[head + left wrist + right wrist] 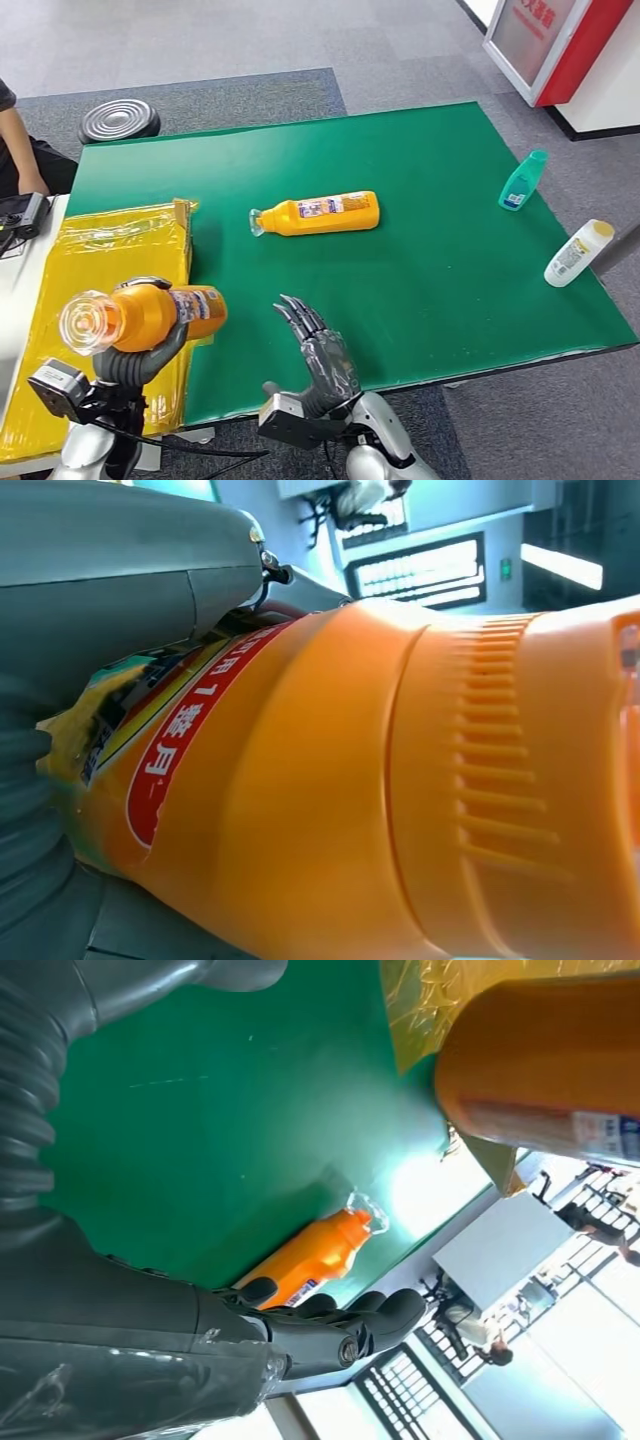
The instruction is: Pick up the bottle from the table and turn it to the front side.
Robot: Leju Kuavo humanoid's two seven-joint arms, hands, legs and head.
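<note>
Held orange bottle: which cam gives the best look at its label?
Left wrist view: the held orange bottle is close up, and its red label band with print is legible. Head view shows the whole bottle in the left hand, label small. Right wrist view catches one end and a label edge.

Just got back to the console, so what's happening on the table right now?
The left robot hand holds an orange bottle lifted on its side over the yellow sheet, cap end toward the camera. The right robot hand hovers open above the green table's near edge, holding nothing. A second orange bottle lies mid-table; a teal bottle and a white bottle lie at the right.
</note>
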